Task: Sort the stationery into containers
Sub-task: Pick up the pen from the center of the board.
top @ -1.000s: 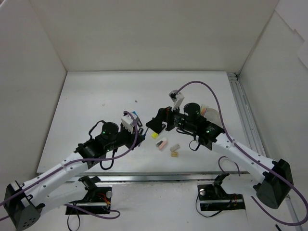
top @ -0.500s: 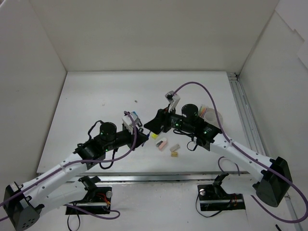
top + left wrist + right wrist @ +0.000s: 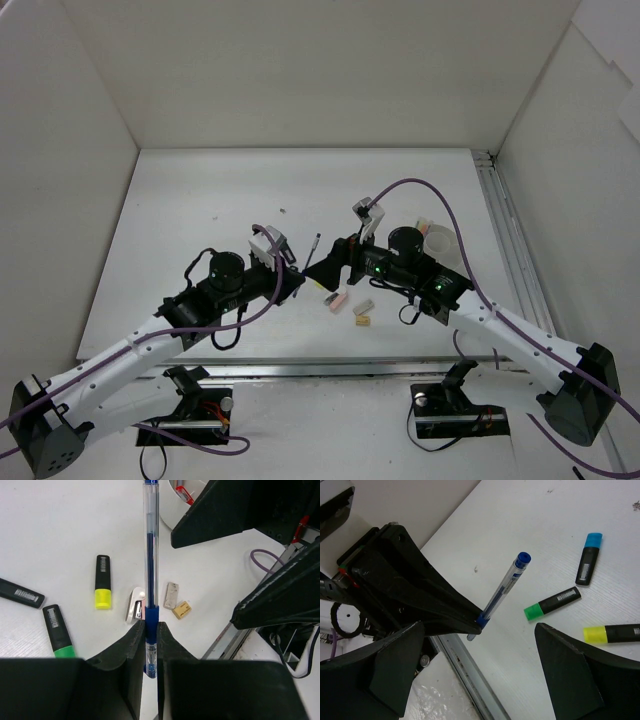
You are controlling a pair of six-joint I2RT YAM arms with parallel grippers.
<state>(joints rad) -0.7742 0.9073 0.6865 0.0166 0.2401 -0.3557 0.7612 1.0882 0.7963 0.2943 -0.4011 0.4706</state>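
My left gripper (image 3: 292,284) is shut on a thin blue pen (image 3: 310,252), which it holds clear of the table; the pen runs straight out from between the fingers in the left wrist view (image 3: 150,570). My right gripper (image 3: 337,262) is open and empty, just right of the pen, and sees it from its wrist view (image 3: 501,594). On the table lie yellow (image 3: 102,582), green (image 3: 59,630) and blue-ended (image 3: 588,565) highlighters. Pink (image 3: 336,299), grey (image 3: 363,306) and tan (image 3: 362,320) erasers lie together. The white tub (image 3: 441,243) behind the right arm holds a red pen (image 3: 185,492).
White walls close in the table at the back and both sides. A metal rail (image 3: 505,235) runs along the right edge and another along the near edge (image 3: 465,672). The right arm's purple cable (image 3: 455,225) loops over the tub.
The blue pen now sticks up from my left gripper, which has risen a little. My right gripper has moved slightly nearer.
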